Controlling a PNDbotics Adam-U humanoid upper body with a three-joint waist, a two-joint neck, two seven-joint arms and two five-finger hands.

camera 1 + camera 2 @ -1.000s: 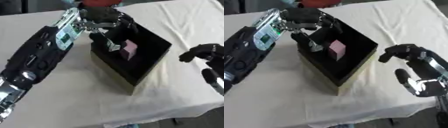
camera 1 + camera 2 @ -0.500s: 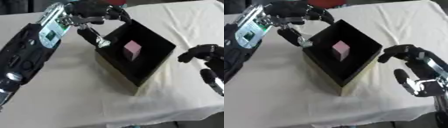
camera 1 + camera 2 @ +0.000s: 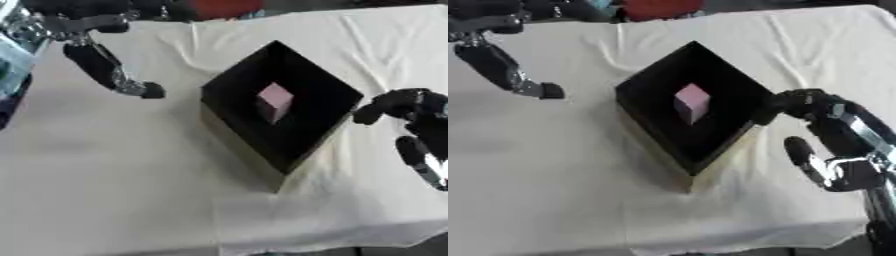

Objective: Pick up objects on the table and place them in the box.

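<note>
The left robot hand [image 3: 96, 55] is hanging over the upper left part of the counter [image 3: 131, 175], its fingers [image 3: 112, 75] stretched out straight and pointing nearly level toward the box, holding nothing. It is sitting well to the left of the box [image 3: 282, 107], apart from its rim. The right robot hand [image 3: 833, 145] is showing at the right side, fingers relaxed and spread, empty as well; one dark fingertip is lying just beside the box's right corner, though whether it is touching the wall cannot be told. The box is black and open-topped, sitting turned like a diamond on the cream cloth covering the counter. Inside it, a pink cube [image 3: 275, 100] is resting on the box floor, near the middle. A red object [image 3: 226, 7] is showing at the far edge of the counter, partly cut off.
</note>
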